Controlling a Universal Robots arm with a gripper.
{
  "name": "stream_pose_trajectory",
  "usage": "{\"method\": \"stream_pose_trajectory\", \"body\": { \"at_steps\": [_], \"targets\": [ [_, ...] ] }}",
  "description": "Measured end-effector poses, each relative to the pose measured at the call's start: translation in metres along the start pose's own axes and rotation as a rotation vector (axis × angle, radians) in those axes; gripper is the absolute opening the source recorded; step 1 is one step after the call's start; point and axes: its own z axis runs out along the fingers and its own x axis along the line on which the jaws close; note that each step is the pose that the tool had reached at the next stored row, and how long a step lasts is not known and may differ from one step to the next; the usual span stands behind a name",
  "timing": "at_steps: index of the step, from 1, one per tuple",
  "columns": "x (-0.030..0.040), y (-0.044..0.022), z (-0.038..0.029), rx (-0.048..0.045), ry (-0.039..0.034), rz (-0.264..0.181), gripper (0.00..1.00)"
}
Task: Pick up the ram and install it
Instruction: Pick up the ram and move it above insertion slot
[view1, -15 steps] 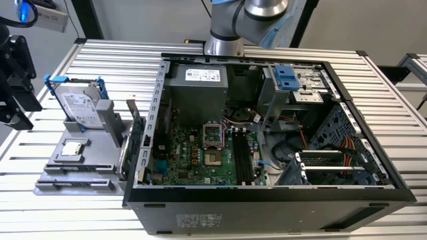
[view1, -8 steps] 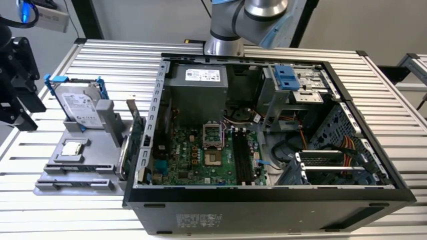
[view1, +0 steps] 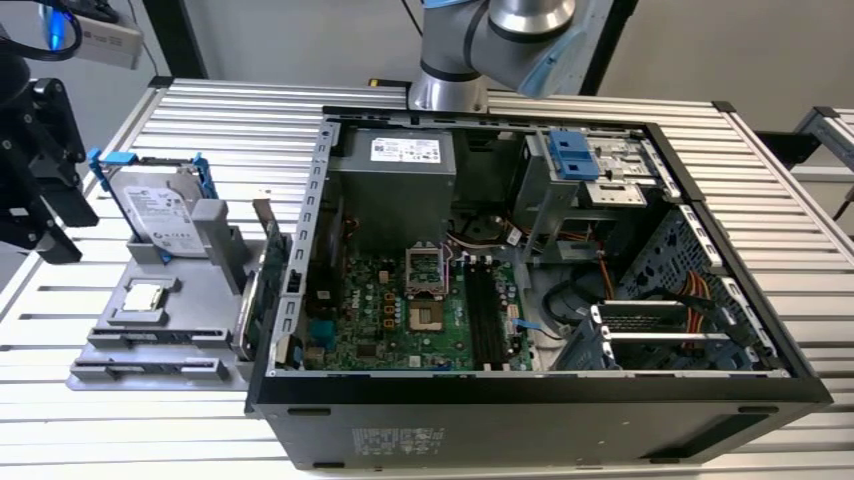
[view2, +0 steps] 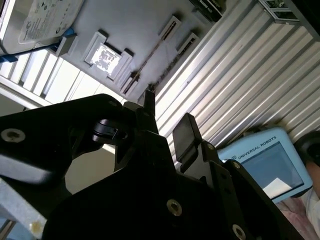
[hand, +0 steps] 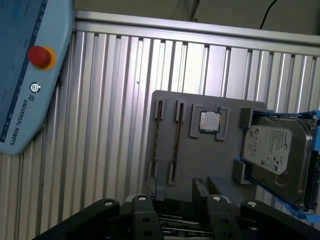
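hovering over the table (view1: 200, 110) with the hand (hand: 175, 194) open: two fingers (view2: 186, 131) spread apart, nothing pinched between them, nothing touched.

resting in the grey tray (hand: 200, 165), on the exterior view's left of the open case (view1: 534, 395): the ram (hand: 176, 142), a thin stick stood on edge in a narrow slot. just beside it and parallel, a second stick (hand: 157, 142) in a like slot. too thin here to tell the two apart by colour. further along the same tray, a cpu (hand: 210, 121), then the drive (hand: 277, 150) in its blue frame. not yet lifted. inside the case, long dark sockets (view1: 483, 320) on the green board (view1: 387, 320), seemingly unfilled.

now the relation that matters. in the exterior view, hand up at the left edge, raised beside the tray. ram therefore below it and off toward that view's right, toward the case, well apart in height. long axis of the ram running roughly straight away from the hand, near end of its slot closest to the fingertips. in the first wrist view, gap between the fingers set across the stick's thin side and lined up roughly with the ram rather than its neighbour. judged well placed for closing on the flat faces, given a descent and a short reach forward along the stick. just one arm, so no choice of nearer hand.
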Motion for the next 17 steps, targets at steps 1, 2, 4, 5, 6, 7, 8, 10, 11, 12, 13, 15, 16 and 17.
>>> {"method": "stream_pose_trajectory", "body": {
  "at_steps": [1, 2, 4, 5, 6, 7, 8, 10, 11, 12, 13, 15, 16, 17],
  "targets": [
    [-0.0001, 0.0000, 0.0003, 0.0002, -0.0001, 0.001, 1.00],
    [-0.0002, -0.0001, 0.0007, 0.0002, -0.0002, 0.002, 1.00],
    [-0.0003, -0.0001, 0.0014, 0.0001, 0.0000, 0.003, 1.00],
    [-0.0005, -0.0001, 0.0020, 0.0002, -0.0001, 0.004, 1.00],
    [-0.0006, 0.0000, 0.0026, 0.0001, 0.0005, 0.005, 1.00],
    [-0.0007, -0.0001, 0.0042, 0.0001, 0.0009, 0.006, 1.00],
    [-0.0007, -0.0001, 0.0049, 0.0000, 0.0014, 0.007, 1.00],
    [-0.0008, -0.0002, 0.0066, -0.0001, 0.0021, 0.008, 1.00],
    [-0.0009, -0.0002, 0.0075, 0.0000, 0.0025, 0.009, 1.00],
    [-0.0009, -0.0002, 0.0084, -0.0001, 0.0029, 0.010, 1.00],
    [-0.0010, -0.0002, 0.0093, 0.0000, 0.0034, 0.010, 1.00],
    [-0.0010, -0.0002, 0.0112, -0.0002, 0.0049, 0.011, 1.00],
    [-0.0011, -0.0002, 0.0120, -0.0004, 0.0058, 0.011, 1.00],
    [-0.0011, -0.0002, 0.0130, -0.0004, 0.0064, 0.012, 1.00]
  ]
}}
